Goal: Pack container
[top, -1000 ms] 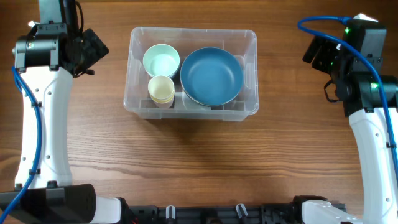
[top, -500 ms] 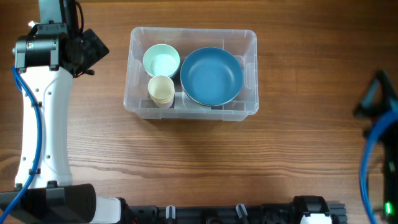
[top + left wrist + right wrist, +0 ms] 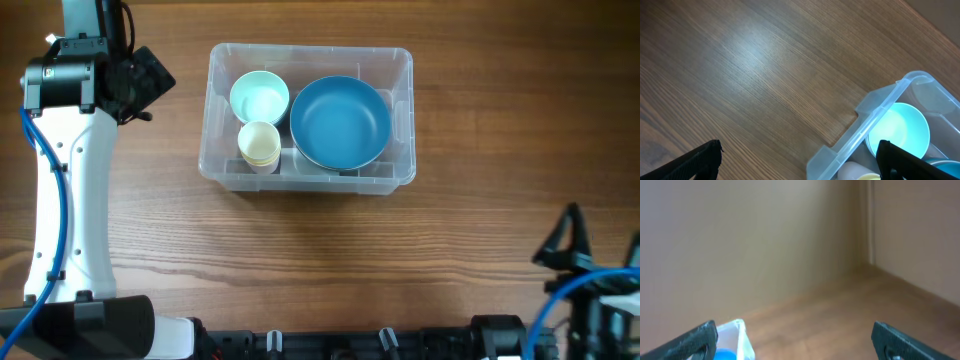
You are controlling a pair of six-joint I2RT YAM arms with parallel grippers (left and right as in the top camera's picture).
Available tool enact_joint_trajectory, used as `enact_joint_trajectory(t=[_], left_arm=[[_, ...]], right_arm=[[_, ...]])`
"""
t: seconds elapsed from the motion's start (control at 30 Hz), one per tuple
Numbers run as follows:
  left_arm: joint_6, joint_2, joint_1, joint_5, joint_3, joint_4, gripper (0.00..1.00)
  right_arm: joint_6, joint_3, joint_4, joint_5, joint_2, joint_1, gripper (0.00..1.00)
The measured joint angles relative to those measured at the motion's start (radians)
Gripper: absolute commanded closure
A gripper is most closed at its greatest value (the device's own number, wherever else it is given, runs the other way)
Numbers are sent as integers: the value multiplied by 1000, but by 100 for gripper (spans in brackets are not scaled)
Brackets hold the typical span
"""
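Observation:
The clear plastic container (image 3: 309, 50) stands at the middle back of the table. Inside it sit a mint bowl (image 3: 259, 97), stacked cream cups (image 3: 260, 144) and a large blue bowl (image 3: 340, 122). My left gripper (image 3: 148, 80) hovers just left of the container, open and empty. In the left wrist view the left gripper (image 3: 799, 152) spans the container's corner rim (image 3: 865, 129) with the mint bowl (image 3: 900, 130) behind it. My right arm (image 3: 570, 248) is low at the front right. The right gripper (image 3: 793, 332) is open and empty, and a container corner (image 3: 739, 330) shows at lower left.
Bare wooden tabletop (image 3: 300, 260) spreads in front of the container and to both sides. In the right wrist view, a beige wall (image 3: 750, 240) and a room corner rise beyond the table.
The right arm has swung from the back right of the table down to the front right edge. The left arm and the container's contents have not moved.

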State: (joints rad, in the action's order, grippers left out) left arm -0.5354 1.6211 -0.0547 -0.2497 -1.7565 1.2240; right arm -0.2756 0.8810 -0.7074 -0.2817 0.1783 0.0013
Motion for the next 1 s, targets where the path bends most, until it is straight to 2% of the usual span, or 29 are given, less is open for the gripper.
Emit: enact_joint_trajectory(t=[0.2,0.4,0.63,1.0], left_arm=[[0,0,0,0,0,0,0],[0,0,0,0,0,0,0],[0,0,0,0,0,0,0],[0,0,0,0,0,0,0]], right_arm=[[18,-368,399,152,-94,0,0],[31,-627,633,253,-101,0,0],[101,-783,732,337,-158,0,0],[204,-875,710,371,-159,0,0]])
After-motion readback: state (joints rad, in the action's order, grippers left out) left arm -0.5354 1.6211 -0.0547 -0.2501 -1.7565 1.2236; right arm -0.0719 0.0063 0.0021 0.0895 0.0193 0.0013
